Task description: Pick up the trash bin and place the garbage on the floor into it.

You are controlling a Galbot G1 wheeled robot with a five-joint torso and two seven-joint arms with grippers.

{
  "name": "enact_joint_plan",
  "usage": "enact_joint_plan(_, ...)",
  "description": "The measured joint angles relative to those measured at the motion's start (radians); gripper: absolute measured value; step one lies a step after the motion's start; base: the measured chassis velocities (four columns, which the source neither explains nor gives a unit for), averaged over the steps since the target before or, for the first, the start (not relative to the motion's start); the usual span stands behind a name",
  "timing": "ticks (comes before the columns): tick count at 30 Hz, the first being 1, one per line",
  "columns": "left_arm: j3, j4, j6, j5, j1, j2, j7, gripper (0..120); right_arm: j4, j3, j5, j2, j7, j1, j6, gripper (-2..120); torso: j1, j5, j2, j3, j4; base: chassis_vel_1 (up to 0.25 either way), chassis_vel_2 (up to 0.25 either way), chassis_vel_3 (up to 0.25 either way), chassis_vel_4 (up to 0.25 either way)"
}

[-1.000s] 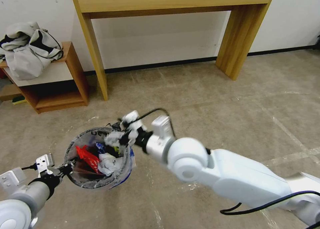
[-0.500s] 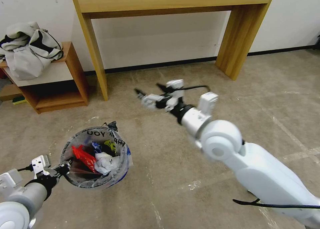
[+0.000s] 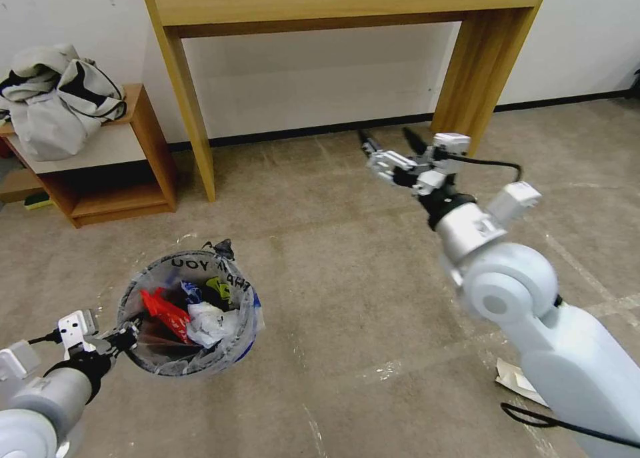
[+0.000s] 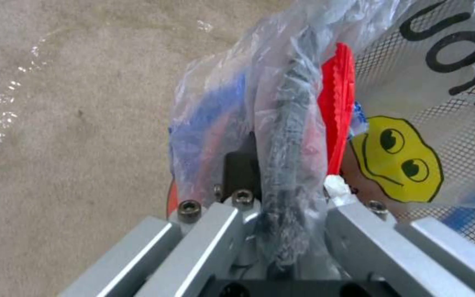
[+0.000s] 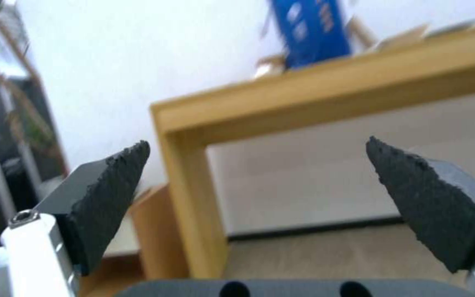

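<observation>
Head view: the left claw (image 3: pixel 127 333) is seen low at the robot's left, clamped on the near rim of the trash bin (image 3: pixel 190 311), which is held just above the floor (image 3: pixel 373 291). In the left wrist view the left claw (image 4: pixel 281 214) is closed on the bin's rim together with a bunched fold of the clear plastic bag (image 4: pixel 281 103); black letters and a yellow face mark (image 4: pixel 400 163) are printed on the bag. Inside the bin, a red crumpled wrapper (image 3: pixel 165 311) and a white tissue (image 3: pixel 210 323) are piled among other litter.

The right claw (image 3: pixel 390 141) is raised well away from the bin, toward the far right leg of the wooden desk (image 3: pixel 333 5), with its fingers spread wide and nothing between them. In the right wrist view the two dark pads (image 5: pixel 111 194) are seen far apart, with the desk and the wall beyond them.

A flat white piece of garbage (image 3: pixel 517 381) lies on the floor, partly hidden by the right arm. A low wooden shelf (image 3: pixel 127 178) stands against the wall at the left, with a bundle of grey cloth (image 3: pixel 57 98) on top.
</observation>
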Motion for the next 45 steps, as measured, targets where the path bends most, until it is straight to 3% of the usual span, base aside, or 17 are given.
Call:
enact_joint_plan(5,-0.012,-0.026,-0.002,0.019,0.021,-0.042,0.005,1,0.010,0.087,-0.110,0.007,-0.028,-0.105,0.121,100,0.000,0.0000,0.000,0.000,-0.0003,0.000,0.000,0.000,0.000)
enact_joint_plan(12,-0.018,-0.059,-0.011,0.073,0.054,-0.118,0.023,1,0.017,0.174,-0.251,0.042,-0.057,-0.212,0.192,100,0.000,-0.0002,0.000,0.000,0.0000,0.000,0.000,0.000,0.000)
enact_joint_plan(16,-0.018,-0.061,-0.014,0.088,0.060,-0.136,0.029,1,0.017,0.211,-0.299,0.066,-0.060,-0.264,0.211,100,0.000,-0.0003,0.000,0.000,0.0000,0.000,0.000,0.000,0.000)
enact_joint_plan(30,-0.006,-0.059,-0.023,0.137,0.075,-0.144,0.056,1,0.037,0.271,-0.421,0.139,-0.039,-0.481,0.229,100,0.000,-0.0003,0.000,0.000,0.0000,0.000,0.000,0.000,0.000)
enact_joint_plan(45,-0.009,-0.083,-0.024,0.146,0.074,-0.140,0.075,1,0.067,0.317,-0.542,0.241,-0.020,-0.592,0.222,100,0.000,-0.0002,0.000,0.000,0.0000,0.000,0.000,0.000,0.000)
